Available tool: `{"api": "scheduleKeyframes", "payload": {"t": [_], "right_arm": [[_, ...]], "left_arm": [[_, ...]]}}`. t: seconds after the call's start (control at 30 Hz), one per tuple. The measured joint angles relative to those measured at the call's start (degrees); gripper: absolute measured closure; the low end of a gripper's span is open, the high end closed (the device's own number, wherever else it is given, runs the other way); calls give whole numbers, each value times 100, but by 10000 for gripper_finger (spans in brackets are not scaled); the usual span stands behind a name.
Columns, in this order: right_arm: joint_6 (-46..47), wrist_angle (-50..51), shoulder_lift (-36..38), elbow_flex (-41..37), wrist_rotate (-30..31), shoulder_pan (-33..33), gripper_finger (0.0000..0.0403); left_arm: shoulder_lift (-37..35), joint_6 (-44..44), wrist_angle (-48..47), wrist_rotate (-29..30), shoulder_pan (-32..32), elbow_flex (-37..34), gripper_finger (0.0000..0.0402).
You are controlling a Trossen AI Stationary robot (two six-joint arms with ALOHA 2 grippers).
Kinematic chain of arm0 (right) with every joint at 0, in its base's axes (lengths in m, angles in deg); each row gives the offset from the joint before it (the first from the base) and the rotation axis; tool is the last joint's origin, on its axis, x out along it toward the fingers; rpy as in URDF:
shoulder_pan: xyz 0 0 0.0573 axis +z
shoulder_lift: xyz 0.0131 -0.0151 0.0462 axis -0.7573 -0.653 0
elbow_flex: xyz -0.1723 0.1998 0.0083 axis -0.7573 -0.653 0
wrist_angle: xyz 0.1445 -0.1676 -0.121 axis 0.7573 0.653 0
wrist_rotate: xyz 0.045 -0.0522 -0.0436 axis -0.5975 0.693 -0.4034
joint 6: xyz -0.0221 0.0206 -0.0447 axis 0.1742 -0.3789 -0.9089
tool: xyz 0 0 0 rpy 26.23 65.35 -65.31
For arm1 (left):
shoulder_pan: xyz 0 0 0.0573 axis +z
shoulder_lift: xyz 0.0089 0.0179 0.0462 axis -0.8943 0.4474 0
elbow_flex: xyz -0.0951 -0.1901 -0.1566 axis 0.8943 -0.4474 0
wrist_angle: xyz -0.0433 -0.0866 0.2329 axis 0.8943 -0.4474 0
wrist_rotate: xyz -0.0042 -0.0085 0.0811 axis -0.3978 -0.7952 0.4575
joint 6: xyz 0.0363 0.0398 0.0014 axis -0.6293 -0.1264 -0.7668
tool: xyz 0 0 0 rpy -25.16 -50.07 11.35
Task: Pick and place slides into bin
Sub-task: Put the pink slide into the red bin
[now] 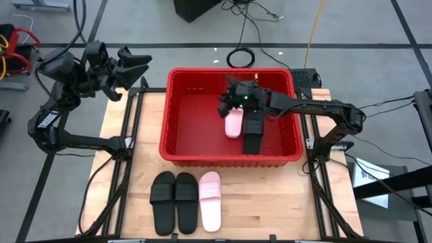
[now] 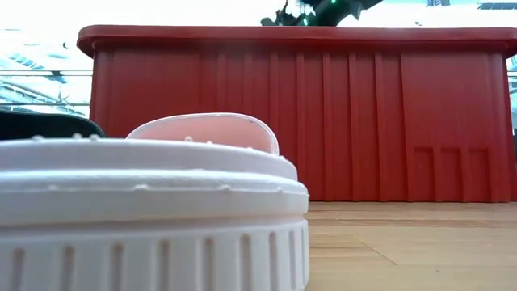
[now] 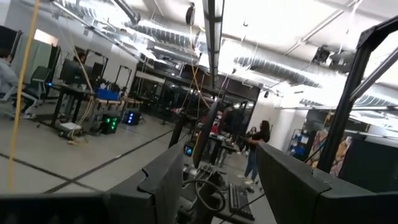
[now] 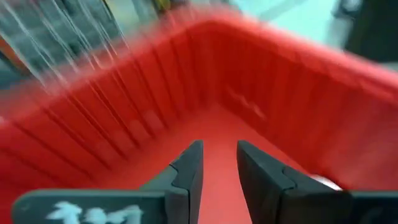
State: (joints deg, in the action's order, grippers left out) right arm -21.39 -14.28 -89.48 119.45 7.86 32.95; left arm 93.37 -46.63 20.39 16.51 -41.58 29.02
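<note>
Right gripper [image 1: 233, 102] over bin [image 1: 177, 145], fingers apart, empty, presumably after dropping; left gripper [image 1: 138, 65] parked, fingers apart; three slides [image 1: 185, 201] waiting.

This is a robotics lab or open industrial workspace. Exposed silver ducts [image 3: 155, 34] and pipes run under a bare ceiling, over a polished concrete floor [image 3: 56, 165] marked with dark lines. Desks with monitors [image 3: 87, 78] stand along the room, and a person [image 3: 255, 152] stands farther back. Loose cables [image 1: 246, 20] trail across the grey floor around the wooden bench [image 1: 270, 196].
</note>
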Motion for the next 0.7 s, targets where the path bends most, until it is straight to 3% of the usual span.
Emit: {"api": "scheduleKeyframes", "payload": {"t": [0.23,0.37,0.5,0.7], "right_arm": [[1293,-2789,16,0,-1057,89,318],[1584,-4031,15,0,-1452,240,319],[1773,-5027,16,0,-1629,455,319],[1782,-6047,13,0,-1629,878,317]], "left_arm": [[-11,-62,416,-167,-2,2,199],[-10,-93,483,-168,-1,2,199],[-9,-142,615,-384,-2,1,199],[-51,509,993,-810,0,1,199]]}}
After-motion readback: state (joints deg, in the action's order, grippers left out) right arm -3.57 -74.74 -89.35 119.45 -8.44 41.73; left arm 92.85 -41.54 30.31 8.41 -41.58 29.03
